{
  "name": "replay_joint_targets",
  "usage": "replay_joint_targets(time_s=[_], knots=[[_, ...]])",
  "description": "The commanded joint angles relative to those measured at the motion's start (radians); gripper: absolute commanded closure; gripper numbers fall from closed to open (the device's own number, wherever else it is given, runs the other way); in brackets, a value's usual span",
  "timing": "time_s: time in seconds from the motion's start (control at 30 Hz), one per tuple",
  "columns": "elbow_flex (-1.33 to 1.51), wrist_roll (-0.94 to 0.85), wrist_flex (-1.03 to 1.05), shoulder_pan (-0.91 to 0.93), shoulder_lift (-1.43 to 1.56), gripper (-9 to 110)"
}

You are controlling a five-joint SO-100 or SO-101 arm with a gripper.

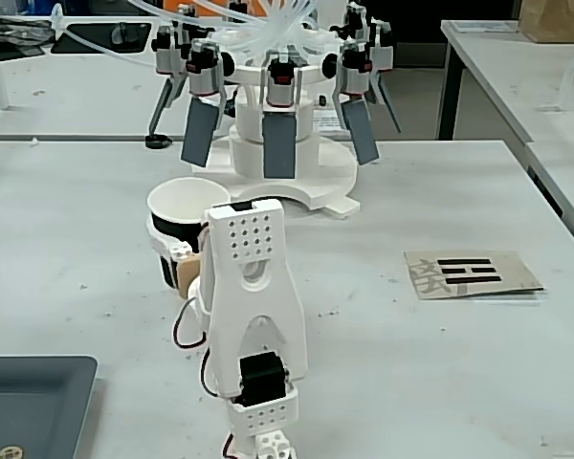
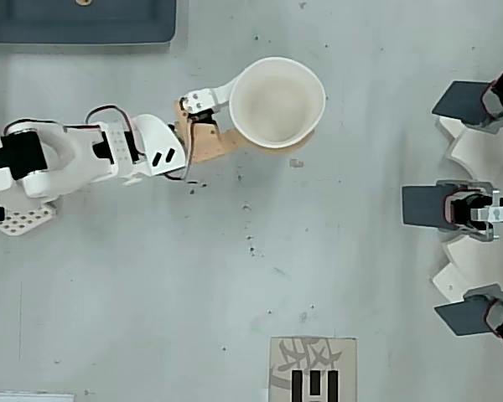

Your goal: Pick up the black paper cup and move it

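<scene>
A white round machine [image 1: 287,177] with dark grey hanging paddles, a printed cardboard card [image 1: 471,274], a dark grey tray [image 1: 29,402].
</scene>
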Motion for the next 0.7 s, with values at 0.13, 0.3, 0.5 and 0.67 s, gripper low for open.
replay_joint_targets(time_s=[0.13, 0.3, 0.5, 0.67], knots=[[0.077, 0.005, -0.031, 0.008, 0.164, 94], [0.166, 0.005, -0.032, 0.009, 0.253, 94], [0.273, 0.005, -0.029, 0.018, 0.36, 94], [0.341, 0.005, -0.028, 0.038, 0.428, 94]])
